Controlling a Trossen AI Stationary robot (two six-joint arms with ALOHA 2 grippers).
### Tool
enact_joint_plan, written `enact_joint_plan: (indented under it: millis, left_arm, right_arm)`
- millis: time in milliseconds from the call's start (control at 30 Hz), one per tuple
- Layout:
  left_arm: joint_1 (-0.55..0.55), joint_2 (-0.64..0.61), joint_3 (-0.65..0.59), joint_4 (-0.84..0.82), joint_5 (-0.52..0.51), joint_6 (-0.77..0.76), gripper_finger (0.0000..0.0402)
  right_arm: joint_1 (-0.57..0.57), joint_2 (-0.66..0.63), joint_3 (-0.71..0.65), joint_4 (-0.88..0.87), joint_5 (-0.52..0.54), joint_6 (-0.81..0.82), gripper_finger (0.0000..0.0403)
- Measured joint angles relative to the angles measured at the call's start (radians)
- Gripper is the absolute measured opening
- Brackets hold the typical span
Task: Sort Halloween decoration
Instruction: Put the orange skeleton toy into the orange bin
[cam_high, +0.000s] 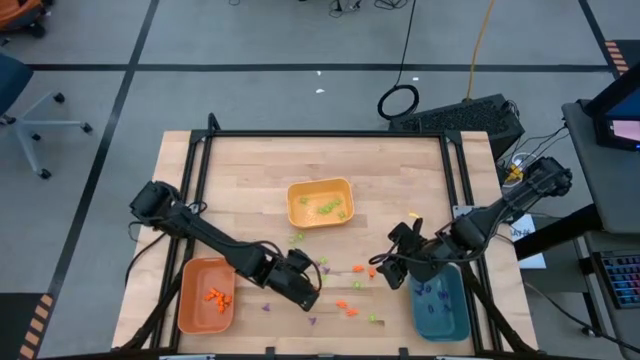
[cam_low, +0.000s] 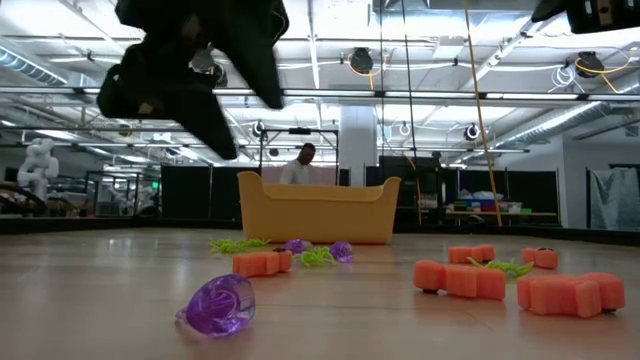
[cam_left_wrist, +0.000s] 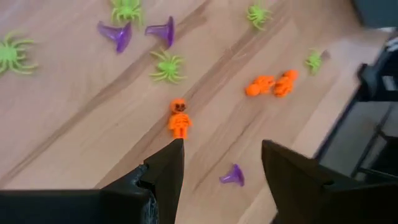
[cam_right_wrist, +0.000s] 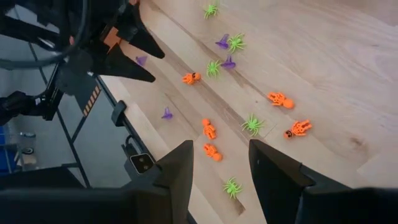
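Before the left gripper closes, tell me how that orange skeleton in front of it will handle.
The orange skeleton looks like a small moulded plastic figure, so probably stiff and very light. It lies flat on the wooden table, so unlikely to roll, though a nudge may make it slide. Its thin limbs could slip between the open fingers of the left gripper.

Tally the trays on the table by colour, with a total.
Orange tray: 1
Yellow tray: 1
Teal tray: 1
Total: 3 trays
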Motion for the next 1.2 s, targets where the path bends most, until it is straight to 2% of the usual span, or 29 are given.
enact_joint_plan:
  millis: [133,333,433,1000,1100,1200]
  left_arm:
    - [0.0,0.07,0.104,-0.088,-0.003,0.003,0.0208]
    - [0.001,0.209,0.285,-0.34,-0.011,-0.067,0.0208]
    - [0.002,0.262,0.339,-0.351,-0.013,-0.081,0.0208]
    - [0.016,0.354,0.353,-0.329,-0.001,-0.048,0.0206]
    - [0.02,0.354,0.353,-0.332,-0.001,-0.046,0.019]
    - [0.024,0.354,0.353,-0.331,0.01,-0.025,0.0157]
  right_arm:
    - [-0.014,0.0,0.0,0.002,0.001,-0.005,0.0141]
    - [-0.037,0.0,0.0,0.02,-0.001,-0.023,0.0141]
    - [-0.038,0.0,0.0,0.027,-0.001,-0.027,0.0141]
    - [-0.038,0.0,0.0,0.025,0.0,-0.027,0.0141]
    - [-0.038,0.0,0.0,0.025,0.001,-0.027,0.0141]
    - [-0.038,0.0,0.0,0.022,0.005,-0.027,0.0141]
